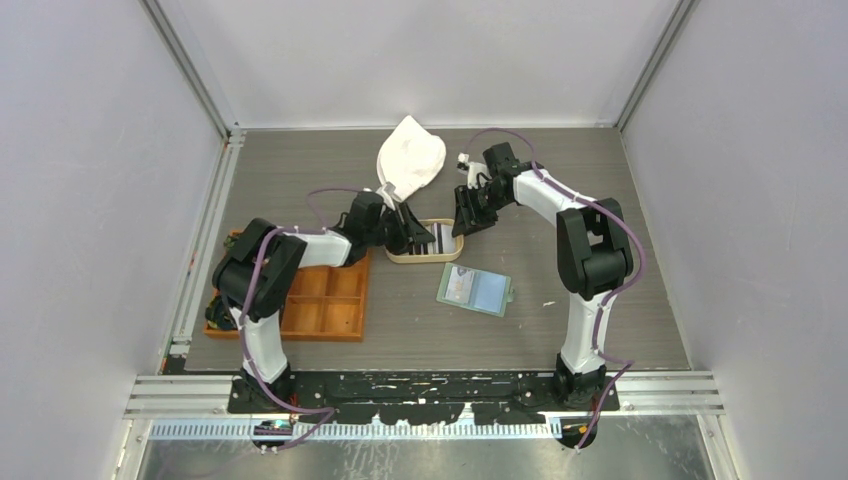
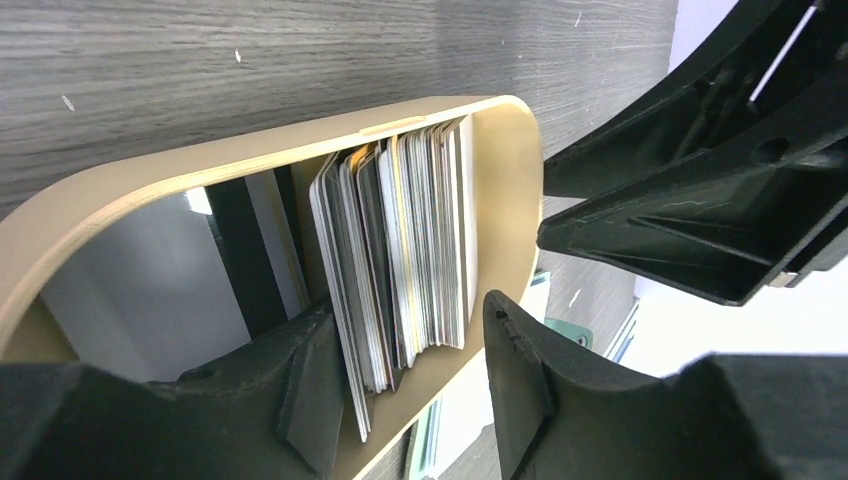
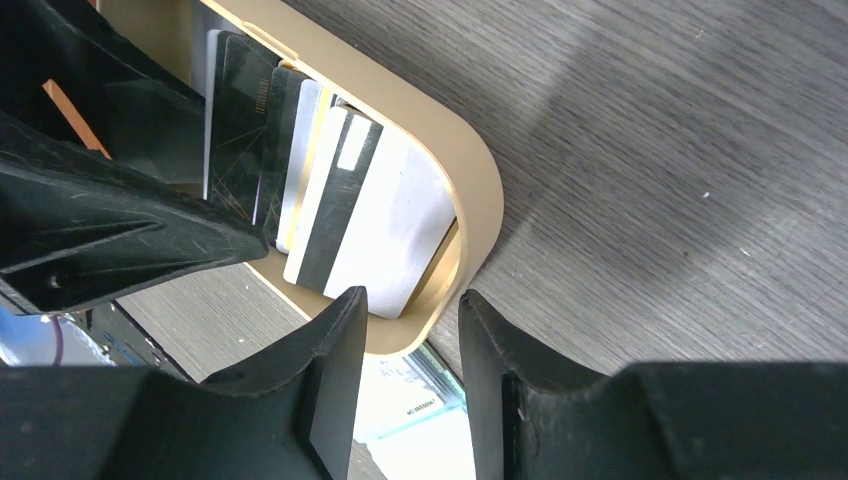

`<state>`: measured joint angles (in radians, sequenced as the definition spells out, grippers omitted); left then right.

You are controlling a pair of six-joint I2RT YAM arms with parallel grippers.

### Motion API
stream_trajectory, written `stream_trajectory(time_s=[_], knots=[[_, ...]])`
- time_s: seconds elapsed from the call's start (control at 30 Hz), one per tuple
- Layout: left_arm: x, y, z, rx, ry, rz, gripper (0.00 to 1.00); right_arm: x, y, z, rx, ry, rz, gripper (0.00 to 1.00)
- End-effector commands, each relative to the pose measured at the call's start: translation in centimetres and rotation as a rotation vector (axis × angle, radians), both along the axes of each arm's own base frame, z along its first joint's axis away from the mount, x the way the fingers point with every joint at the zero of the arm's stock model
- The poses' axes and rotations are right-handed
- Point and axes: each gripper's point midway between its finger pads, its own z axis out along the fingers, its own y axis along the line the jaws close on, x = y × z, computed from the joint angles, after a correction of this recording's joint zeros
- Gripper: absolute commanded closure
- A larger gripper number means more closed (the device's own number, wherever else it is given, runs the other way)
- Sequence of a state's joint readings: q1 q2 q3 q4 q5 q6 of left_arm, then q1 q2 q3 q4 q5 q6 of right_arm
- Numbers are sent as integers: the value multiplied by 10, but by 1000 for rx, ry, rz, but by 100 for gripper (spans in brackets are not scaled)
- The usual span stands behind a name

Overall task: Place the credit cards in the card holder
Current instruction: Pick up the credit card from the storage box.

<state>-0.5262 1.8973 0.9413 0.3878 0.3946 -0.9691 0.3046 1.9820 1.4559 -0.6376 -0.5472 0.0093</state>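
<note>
The credit cards (image 2: 400, 250) stand on edge as a stack of several in the oval tan tray (image 2: 230, 165). They also show in the right wrist view (image 3: 340, 200) and from above (image 1: 437, 238). My left gripper (image 2: 405, 385) is open, with its fingers on either side of the stack's near end. My right gripper (image 3: 410, 380) is open and empty, hovering over the tray's rounded end (image 3: 470, 200). The sage-green card holder (image 1: 475, 290) lies open on the table in front of the tray, with printed cards in its clear pockets. A bit of it shows under each gripper, in the left wrist view (image 2: 570, 335) and the right wrist view (image 3: 425, 400).
An orange compartmented tray (image 1: 322, 300) sits at the left, partly under my left arm. A white pouch (image 1: 410, 160) lies behind the tan tray. The two grippers (image 1: 412, 238) (image 1: 462, 225) are close together over the tan tray.
</note>
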Motion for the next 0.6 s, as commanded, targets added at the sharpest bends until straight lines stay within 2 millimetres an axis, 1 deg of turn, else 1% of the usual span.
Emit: stream_trajectory(time_s=[0.0, 0.2, 0.37, 0.57], knots=[[7, 2, 41, -48, -103, -1, 50, 10, 5, 15, 33, -35, 10, 55], [7, 11, 39, 12, -110, 10, 53, 10, 5, 15, 34, -32, 10, 55], [8, 16, 31, 63, -102, 13, 63, 10, 5, 14, 34, -30, 9, 55], [10, 23, 20, 123, -91, 19, 71, 10, 5, 15, 36, -27, 11, 54]])
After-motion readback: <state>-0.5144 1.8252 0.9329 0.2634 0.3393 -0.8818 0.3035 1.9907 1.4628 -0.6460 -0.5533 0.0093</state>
